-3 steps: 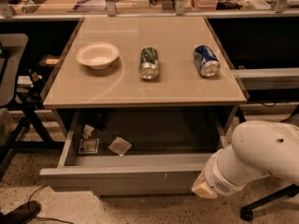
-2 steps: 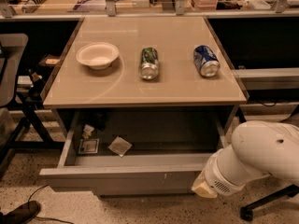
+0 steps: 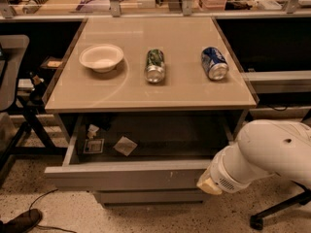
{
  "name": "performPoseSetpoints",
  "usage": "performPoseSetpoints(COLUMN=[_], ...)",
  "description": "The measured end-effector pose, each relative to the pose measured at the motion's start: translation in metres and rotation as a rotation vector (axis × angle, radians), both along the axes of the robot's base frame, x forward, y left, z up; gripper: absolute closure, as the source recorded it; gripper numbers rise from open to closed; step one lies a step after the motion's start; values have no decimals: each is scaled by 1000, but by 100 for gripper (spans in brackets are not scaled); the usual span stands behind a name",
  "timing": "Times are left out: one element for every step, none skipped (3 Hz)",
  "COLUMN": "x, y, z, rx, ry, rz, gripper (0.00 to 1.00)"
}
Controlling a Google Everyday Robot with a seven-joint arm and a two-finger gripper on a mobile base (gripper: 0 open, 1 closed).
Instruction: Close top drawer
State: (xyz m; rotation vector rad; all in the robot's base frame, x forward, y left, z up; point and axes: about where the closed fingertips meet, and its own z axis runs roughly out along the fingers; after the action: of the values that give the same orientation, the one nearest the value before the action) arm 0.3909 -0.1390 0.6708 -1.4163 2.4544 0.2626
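The top drawer (image 3: 129, 175) is a wide grey metal drawer under the beige table top (image 3: 150, 89). It stands pulled out toward me, with its flat front panel along the bottom of the view. Inside lie a few small packets (image 3: 125, 145) and a small card (image 3: 93, 146). My white arm comes in from the lower right. Its gripper (image 3: 208, 183) sits at the right end of the drawer's front panel, at or very near the panel. The white body and yellowish tip of it show.
On the table top are a white bowl (image 3: 101, 57), a green can (image 3: 155, 66) and a blue can (image 3: 215, 63), both cans lying on their sides. A narrower drawer front (image 3: 150, 196) sits below. A chair (image 3: 12, 81) stands at the left and a chair base (image 3: 279, 210) at the lower right.
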Motion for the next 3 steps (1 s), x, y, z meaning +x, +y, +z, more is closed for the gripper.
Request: performPoseSetpoints(x=[34, 34, 38], y=[7, 7, 9], z=[7, 7, 0], rx=[3, 3, -3], ry=[-54, -54, -62], rz=[-4, -4, -16], gripper=[100, 100, 100])
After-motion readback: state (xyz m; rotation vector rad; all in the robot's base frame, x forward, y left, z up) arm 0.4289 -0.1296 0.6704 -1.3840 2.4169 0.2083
